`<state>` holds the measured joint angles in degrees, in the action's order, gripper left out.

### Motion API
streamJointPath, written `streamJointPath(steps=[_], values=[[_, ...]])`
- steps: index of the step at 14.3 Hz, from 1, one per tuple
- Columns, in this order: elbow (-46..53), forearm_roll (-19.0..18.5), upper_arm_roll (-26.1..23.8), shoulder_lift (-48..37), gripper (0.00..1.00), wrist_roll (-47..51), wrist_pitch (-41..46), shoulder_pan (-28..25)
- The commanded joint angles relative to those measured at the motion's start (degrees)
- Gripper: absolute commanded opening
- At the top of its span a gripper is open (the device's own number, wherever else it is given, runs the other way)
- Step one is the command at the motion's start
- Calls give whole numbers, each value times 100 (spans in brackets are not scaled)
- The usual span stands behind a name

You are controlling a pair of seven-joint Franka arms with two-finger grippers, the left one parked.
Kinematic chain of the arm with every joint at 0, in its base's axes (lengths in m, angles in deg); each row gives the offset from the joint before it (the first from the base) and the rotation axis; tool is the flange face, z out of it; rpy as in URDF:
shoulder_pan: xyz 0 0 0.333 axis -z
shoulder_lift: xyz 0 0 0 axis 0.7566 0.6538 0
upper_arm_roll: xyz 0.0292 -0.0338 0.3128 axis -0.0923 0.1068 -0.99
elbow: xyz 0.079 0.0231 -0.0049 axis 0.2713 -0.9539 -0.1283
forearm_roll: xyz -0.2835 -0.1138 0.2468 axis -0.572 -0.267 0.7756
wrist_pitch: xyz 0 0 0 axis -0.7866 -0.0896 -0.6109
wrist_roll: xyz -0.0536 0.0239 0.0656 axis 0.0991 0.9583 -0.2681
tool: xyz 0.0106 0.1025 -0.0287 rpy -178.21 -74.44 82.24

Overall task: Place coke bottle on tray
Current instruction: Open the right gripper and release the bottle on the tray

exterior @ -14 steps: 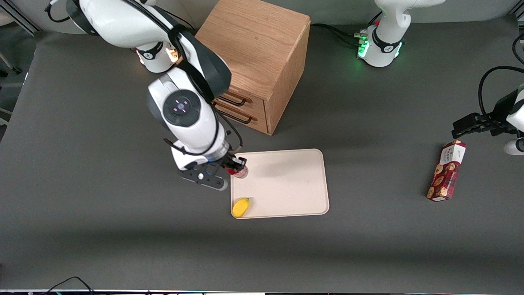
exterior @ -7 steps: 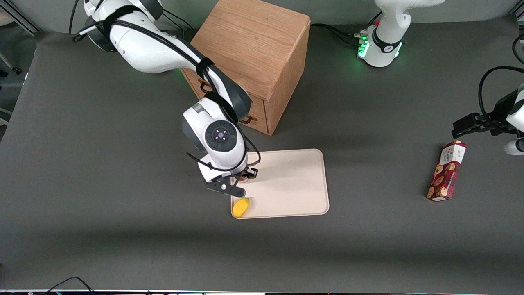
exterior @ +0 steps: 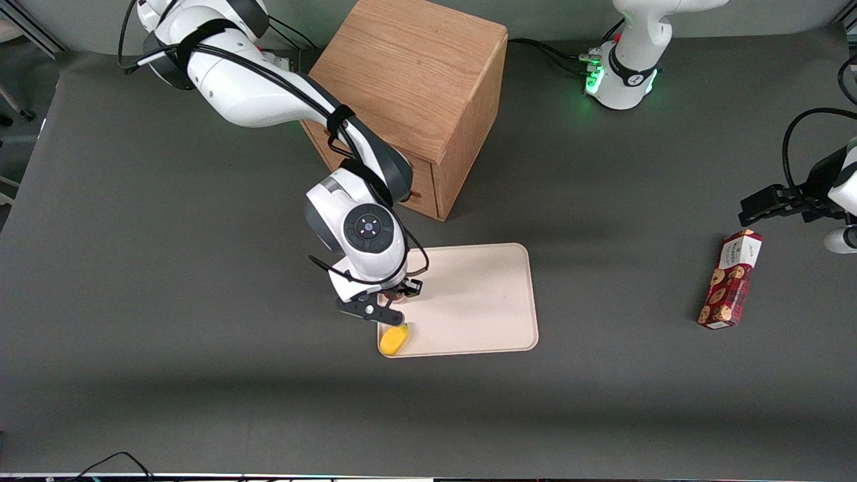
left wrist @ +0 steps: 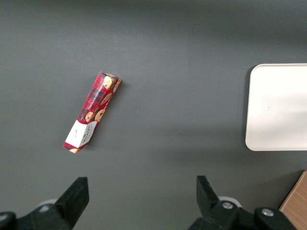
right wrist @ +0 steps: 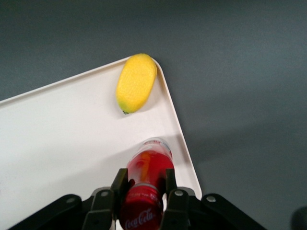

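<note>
My right gripper point(right wrist: 144, 184) is shut on the coke bottle point(right wrist: 148, 167), a small clear bottle with a red cap and red label, held upright by its neck. The bottle's base is on or just above the pale beige tray point(right wrist: 57, 143), close to the tray's rim at the working arm's end. In the front view the gripper point(exterior: 395, 298) is over that end of the tray point(exterior: 482, 301) and the wrist hides most of the bottle.
A yellow lemon-like fruit point(exterior: 394, 339) point(right wrist: 136, 82) lies in the tray's corner, nearer the front camera than the bottle. The wooden drawer cabinet point(exterior: 415, 100) stands farther from the camera. A red cookie box point(exterior: 730, 278) point(left wrist: 92, 111) lies toward the parked arm's end.
The gripper has lowered the bottle toward the tray, almost straight down, and the wrist has turned; the last half second shows only a small shift.
</note>
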<state>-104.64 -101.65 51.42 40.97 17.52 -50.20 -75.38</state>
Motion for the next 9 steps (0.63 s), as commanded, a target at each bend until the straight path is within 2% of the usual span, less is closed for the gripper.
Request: streamJointPath(steps=[1,5,7,9], values=[[-69,-203,40,-31,97,99,-85,-42],[-270,-256,40,-354,100,28,-77,20],[-403,-413,40,-671,100,-409,124,98],[-613,-301,23,-1144,100,-1023,405,457]])
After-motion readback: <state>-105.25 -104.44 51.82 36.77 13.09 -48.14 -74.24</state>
